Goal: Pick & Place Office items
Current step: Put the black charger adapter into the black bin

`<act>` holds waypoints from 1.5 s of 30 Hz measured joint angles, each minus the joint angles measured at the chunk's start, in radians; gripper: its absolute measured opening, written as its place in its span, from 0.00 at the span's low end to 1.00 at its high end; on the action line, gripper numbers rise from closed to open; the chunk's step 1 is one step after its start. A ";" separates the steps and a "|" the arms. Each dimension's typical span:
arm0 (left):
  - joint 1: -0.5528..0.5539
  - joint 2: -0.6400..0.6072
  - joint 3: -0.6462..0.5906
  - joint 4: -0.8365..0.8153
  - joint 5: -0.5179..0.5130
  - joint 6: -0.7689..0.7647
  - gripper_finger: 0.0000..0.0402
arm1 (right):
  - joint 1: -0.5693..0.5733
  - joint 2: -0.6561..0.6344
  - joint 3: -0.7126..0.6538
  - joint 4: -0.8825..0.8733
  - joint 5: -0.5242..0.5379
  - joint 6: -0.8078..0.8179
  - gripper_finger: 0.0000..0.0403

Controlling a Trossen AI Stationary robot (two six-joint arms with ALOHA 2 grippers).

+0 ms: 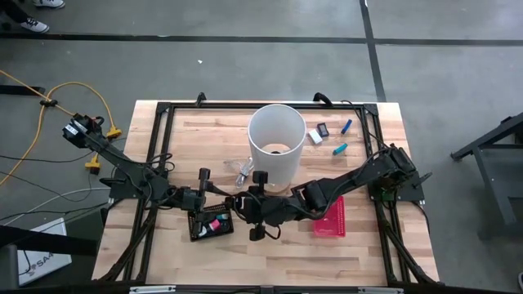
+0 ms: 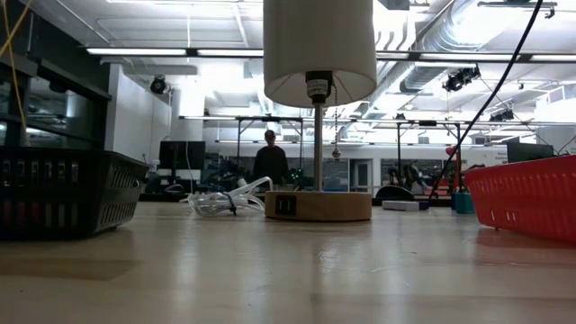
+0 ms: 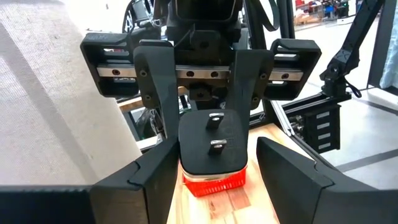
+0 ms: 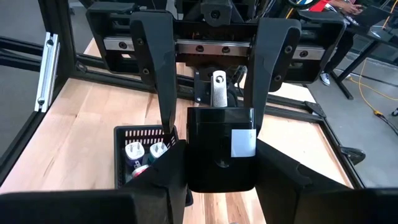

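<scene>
So the right gripper point(image 4: 221, 158) has its jaws pinched partway shut on a chunky black plastic plug block with two metal prongs point(image 3: 211, 146). It's held up off the wooden desk point(image 1: 359, 245) about mid-desk, just by the black mesh basket point(image 1: 200, 229) near the front edge. The left gripper point(image 3: 217, 155) faces it head-on with jaws spread wider than the block - one finger each side, a gap showing on at least one side, so no grip.
</scene>
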State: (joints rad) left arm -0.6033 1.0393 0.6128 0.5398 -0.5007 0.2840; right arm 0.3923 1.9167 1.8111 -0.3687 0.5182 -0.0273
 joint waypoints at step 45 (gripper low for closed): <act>0.000 0.001 -0.002 -0.003 0.001 -0.007 0.37 | -0.002 -0.002 0.002 0.016 -0.028 0.006 0.52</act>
State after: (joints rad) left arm -0.6033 1.0401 0.6113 0.5369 -0.4999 0.2768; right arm 0.3908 1.9148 1.8130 -0.3527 0.4900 -0.0208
